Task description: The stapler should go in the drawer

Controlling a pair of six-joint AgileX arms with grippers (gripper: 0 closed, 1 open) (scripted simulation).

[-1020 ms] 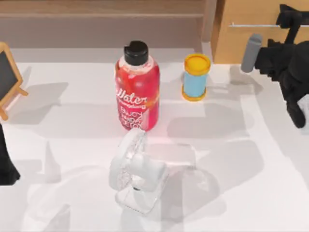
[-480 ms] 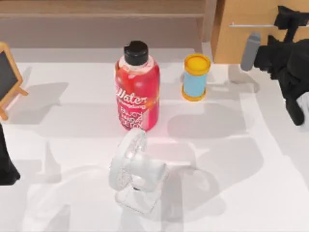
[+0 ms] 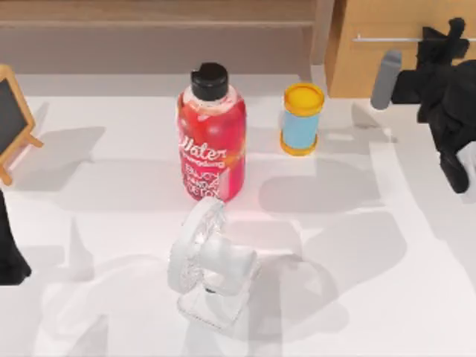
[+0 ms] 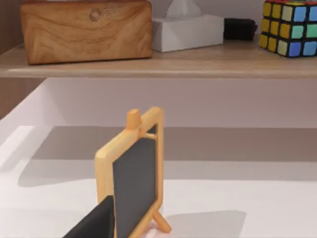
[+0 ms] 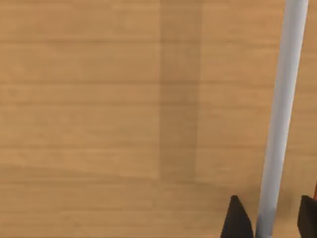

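Bright, even light; soft overlapping shadows.

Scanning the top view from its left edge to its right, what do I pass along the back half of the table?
Small chalkboard easel → red water bottle → yellow-capped blue jar → drawer front → right claw at its silver bar handle.

A: What holds everything?

B: A white table (image 3: 416,297), seen from above. A wooden shelf (image 4: 198,63) runs along its far edge.

A: What sits on the table?

B: A red bottle (image 3: 211,141) with a black cap stands near the middle. Just to its right is a blue jar (image 3: 302,119) with a yellow lid. A white fan (image 3: 210,266) stands nearer the front. A small chalkboard (image 3: 13,119) on a wooden easel stands at the left edge.

A: And on the shelf?

B: A wooden box (image 4: 86,30), a white tissue box (image 4: 187,30), a small black item (image 4: 240,29) and a colour cube (image 4: 290,27), in a row.
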